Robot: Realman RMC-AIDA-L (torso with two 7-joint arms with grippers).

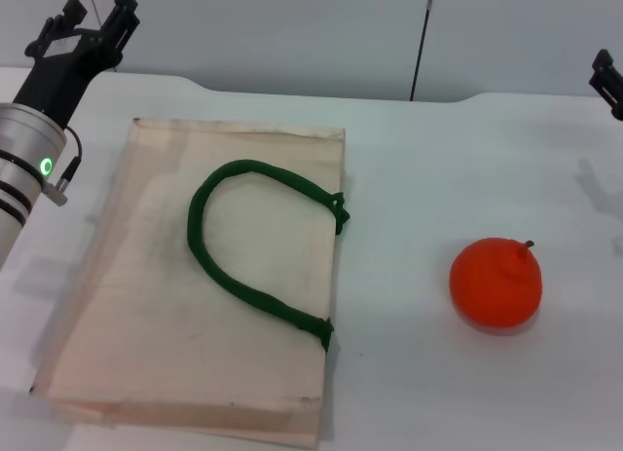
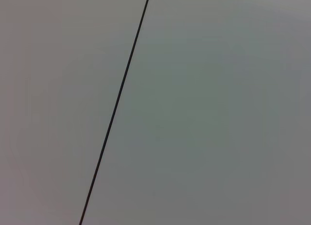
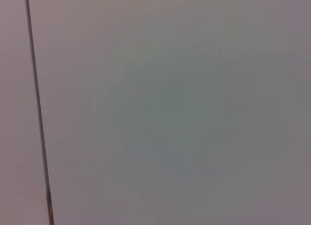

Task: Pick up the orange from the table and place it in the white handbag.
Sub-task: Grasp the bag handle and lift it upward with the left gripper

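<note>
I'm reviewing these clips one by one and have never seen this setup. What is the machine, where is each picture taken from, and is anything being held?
This is a two-armed robot. The head view looks down from its head onto the table. On it lie the white handbag, flat, with its green handle on top, and the orange to its right, apart from it. The left gripper hangs open at the far left; only the edge of the right gripper shows at the far right. Nothing is held. The two wrist views show just a plain wall with a dark seam.
</note>
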